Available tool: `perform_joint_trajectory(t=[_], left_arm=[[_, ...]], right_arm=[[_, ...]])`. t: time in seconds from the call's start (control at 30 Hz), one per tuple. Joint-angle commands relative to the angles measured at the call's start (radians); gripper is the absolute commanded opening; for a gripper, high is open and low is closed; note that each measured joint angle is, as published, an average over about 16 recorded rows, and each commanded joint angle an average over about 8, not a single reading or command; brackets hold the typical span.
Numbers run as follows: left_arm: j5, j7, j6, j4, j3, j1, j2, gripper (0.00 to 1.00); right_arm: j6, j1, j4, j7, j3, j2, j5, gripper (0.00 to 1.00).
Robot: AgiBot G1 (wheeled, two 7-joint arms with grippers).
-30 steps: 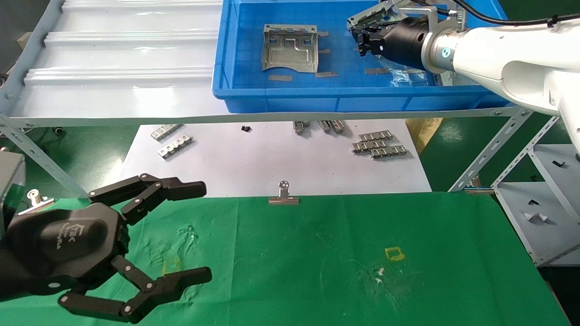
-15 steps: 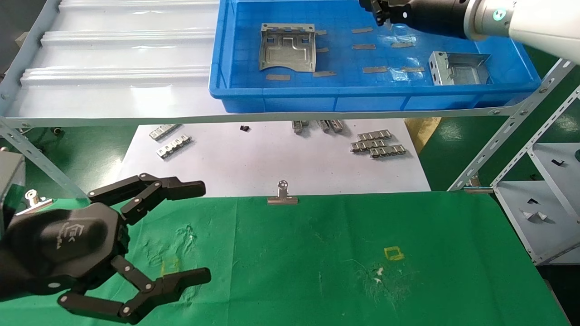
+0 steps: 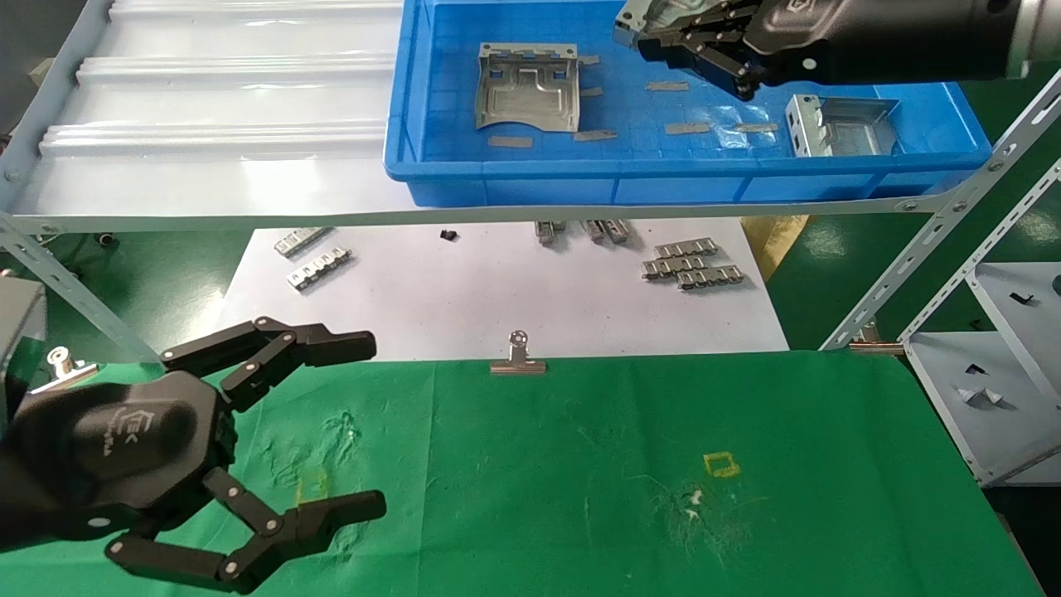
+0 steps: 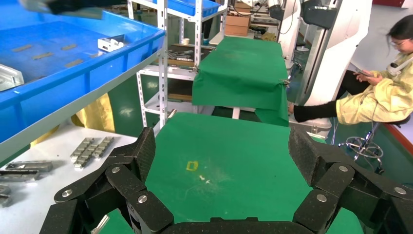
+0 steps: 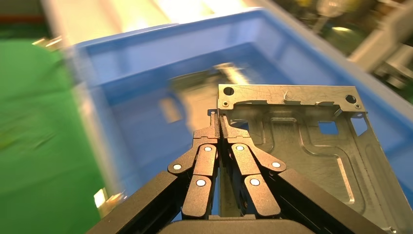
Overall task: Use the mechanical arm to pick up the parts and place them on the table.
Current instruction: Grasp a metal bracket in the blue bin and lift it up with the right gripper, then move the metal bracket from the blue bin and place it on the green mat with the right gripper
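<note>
The green-clothed table (image 3: 630, 473) lay bare around its small yellow square mark (image 3: 721, 464), presumably where a plate was meant to land. Above it on the shelf sat the blue tray (image 3: 514, 178), with two grey parts resting inside: both lying flat (image 3: 527, 88). The right gripper (image 3: 700, 46) hung over the tray's far side, its black fingers (image 5: 210, 151) pinched together on the bent rim of a third plate (image 5: 311, 141), held clear of the tray floor so it could be carried out, I judged. The left gripper (image 3: 319, 431) waited high over the table's near corner, fingers spread wide and holding nothing.
</note>
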Motion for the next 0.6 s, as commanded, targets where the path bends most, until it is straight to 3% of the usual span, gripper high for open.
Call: perform_joint_trajectory(t=[0.03,0.17,0.3,0.6], left_arm=[[0.0,0.0,0.0,0.0,0.0,0.0,0.0,1.0],[0.0,0.0,0.0,0.0,0.0,0.0,0.0,1.0],[0.0,0.0,0.0,0.0,0.0,0.0,0.0,1.0],[0.0,0.0,0.0,0.0,0.0,0.0,0.0,1.0]], right_arm=[[-0.091,0.016,0.007,-0.025,-0.008,0.024,-0.009,0.0],[-0.191,0.03,0.034,-0.063,-0.037,0.061,-0.024,0.0],[-0.218,0.006,0.106,-0.083,-0.084,0.104,-0.007,0.0],[-0.218,-0.1,0.452,-0.027,-0.255,0.277,0.227,0.0]])
